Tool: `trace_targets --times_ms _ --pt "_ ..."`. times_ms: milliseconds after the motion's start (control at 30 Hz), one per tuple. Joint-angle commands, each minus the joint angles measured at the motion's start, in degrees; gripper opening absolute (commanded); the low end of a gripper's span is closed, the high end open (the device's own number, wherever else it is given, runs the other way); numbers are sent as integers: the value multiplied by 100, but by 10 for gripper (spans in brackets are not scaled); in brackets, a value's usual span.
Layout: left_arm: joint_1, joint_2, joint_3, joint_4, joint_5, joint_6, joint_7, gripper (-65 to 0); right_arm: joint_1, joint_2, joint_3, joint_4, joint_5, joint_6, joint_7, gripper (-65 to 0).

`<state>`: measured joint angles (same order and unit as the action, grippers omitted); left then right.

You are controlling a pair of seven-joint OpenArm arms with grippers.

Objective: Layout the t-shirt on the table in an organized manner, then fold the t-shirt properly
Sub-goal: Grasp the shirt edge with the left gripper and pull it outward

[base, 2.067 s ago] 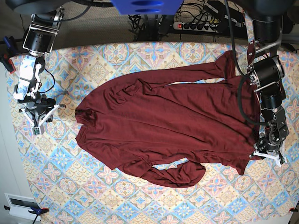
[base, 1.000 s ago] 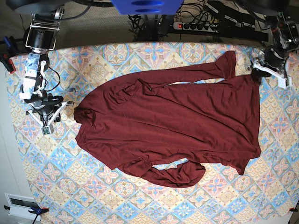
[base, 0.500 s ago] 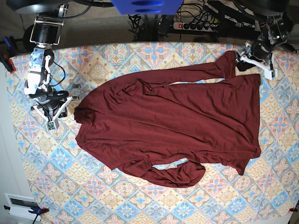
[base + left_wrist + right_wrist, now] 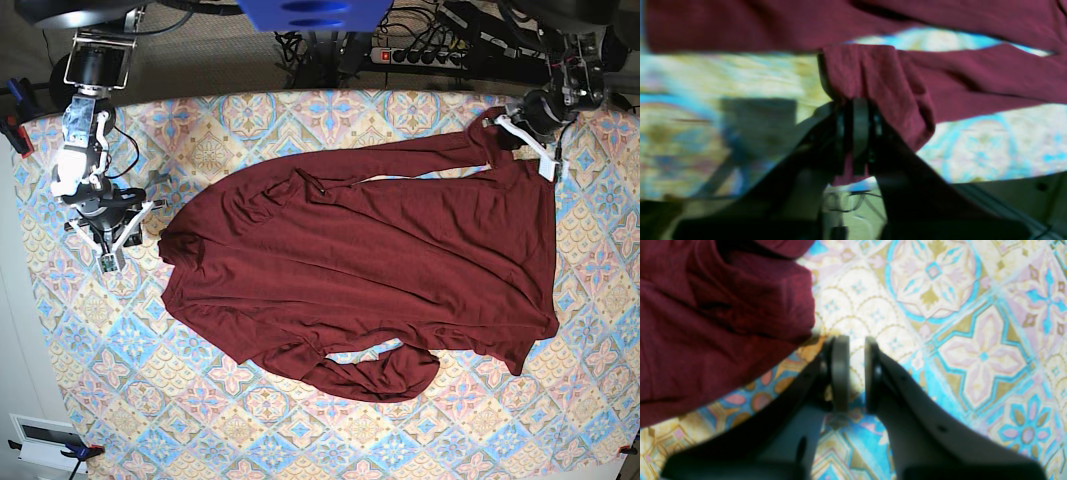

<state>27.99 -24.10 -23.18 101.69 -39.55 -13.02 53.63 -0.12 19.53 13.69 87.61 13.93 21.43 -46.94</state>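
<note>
At centre of the bench [image 4: 300, 440], the t-shirt [image 4: 380, 270] lies spread, sleeves at 12 and 6 o'clock. At 2 o'clock, the left hand [image 4: 856, 110] pinches the upper sleeve's cuff. At 9 o'clock, the right hand [image 4: 853, 370] stands slightly parted, empty, beside the collar.
</note>
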Motion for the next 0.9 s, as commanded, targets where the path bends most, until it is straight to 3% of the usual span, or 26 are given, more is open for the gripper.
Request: trace_targets --times_ms 0,100,233,633,867 --pt "36 -162 -43 191 -76 -39 -75 -650 96 100 33 105 44 -11 100 -578" --pt "256 -461 -60 385 -85 -57 -207 -650 96 100 24 105 44 -11 100 -578" --pt "581 -803 -69 798 56 -57 -796 -650 96 100 15 105 44 -11 100 -578" --pt "1214 -927 -43 1185 2931 -65 -3837 -650 113 100 6 105 44 -11 92 -578" --pt "1197 -1155 -51 1185 3599 -65 -5305 -650 122 100 6 96 44 -11 65 -578"
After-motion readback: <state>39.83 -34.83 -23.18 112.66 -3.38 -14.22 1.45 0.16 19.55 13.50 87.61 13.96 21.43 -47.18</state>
